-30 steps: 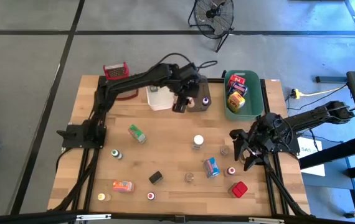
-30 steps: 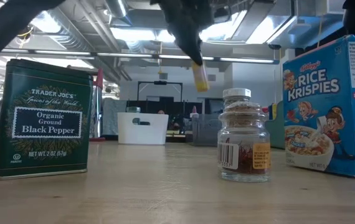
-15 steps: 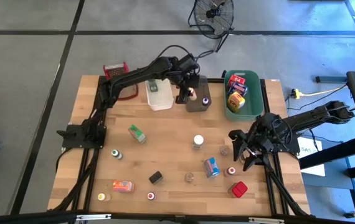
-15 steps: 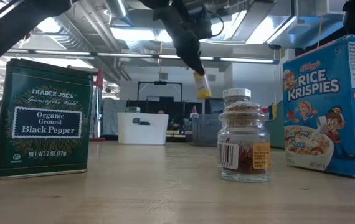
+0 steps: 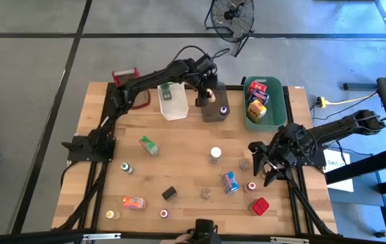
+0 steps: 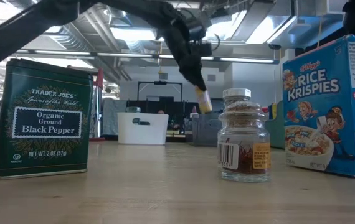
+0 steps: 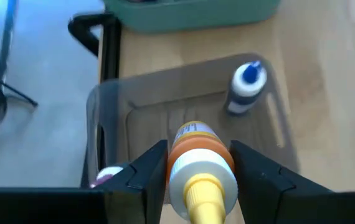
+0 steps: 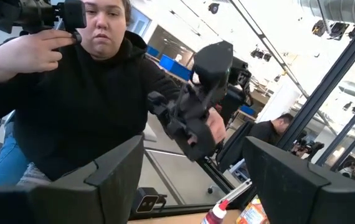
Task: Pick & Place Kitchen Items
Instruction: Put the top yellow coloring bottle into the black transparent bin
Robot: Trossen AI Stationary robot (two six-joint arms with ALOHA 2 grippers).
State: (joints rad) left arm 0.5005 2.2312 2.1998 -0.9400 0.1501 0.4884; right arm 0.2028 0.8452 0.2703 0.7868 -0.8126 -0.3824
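Wooden table [image 5: 179,163] w/ scattered kitchen items: left end effector [image 7: 193,163] grips yellow-capped bottle [image 7: 196,171] over grey tub [image 5: 213,108], prob. to drop it; right end effector [image 5: 266,164] idle, wide.

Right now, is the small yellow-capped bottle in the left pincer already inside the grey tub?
Not yet. The left pincer holds the yellow-capped bottle above the grey tub, clear of its floor; a blue-capped bottle already stands inside.

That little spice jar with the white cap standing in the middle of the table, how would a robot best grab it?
Probably from straight above, fingers closing on opposite sides just under the cap. The white-capped spice jar stands upright, round and taller than wide, with bare table on either side, so a top-down pinch looks clear. The right gripper is nearer.
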